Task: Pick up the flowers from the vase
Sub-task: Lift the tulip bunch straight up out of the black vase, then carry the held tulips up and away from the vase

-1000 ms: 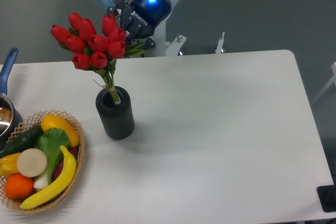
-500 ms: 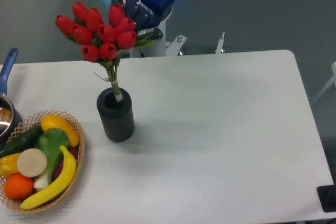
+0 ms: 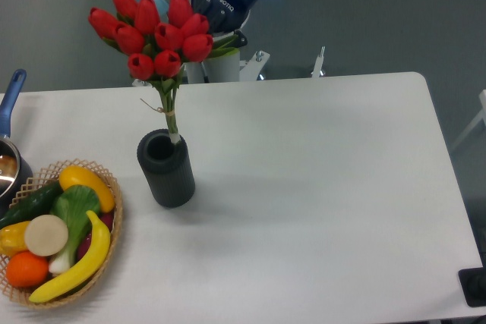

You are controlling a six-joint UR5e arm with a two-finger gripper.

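Observation:
The flowers (image 3: pixel 156 36) are a bunch of red tulip buds with green leaves and thin tied stems, held up at the back left. My gripper (image 3: pixel 206 36) is shut on the flowers from the right, its fingers mostly hidden behind the buds and leaves. The stem ends (image 3: pixel 174 136) hang at the rim of the vase (image 3: pixel 165 168), a short dark ribbed cylinder standing upright on the white table (image 3: pixel 319 187). The stems are almost entirely out of the vase mouth.
A wicker basket (image 3: pixel 57 233) with bananas, an orange and vegetables sits at the front left. A pot with a blue handle (image 3: pixel 9 104) is at the left edge. The robot base (image 3: pixel 220 66) stands behind the table.
My gripper has risen and moved slightly right with the flowers. The stems have slid up, from just inside the vase mouth to just at its rim.

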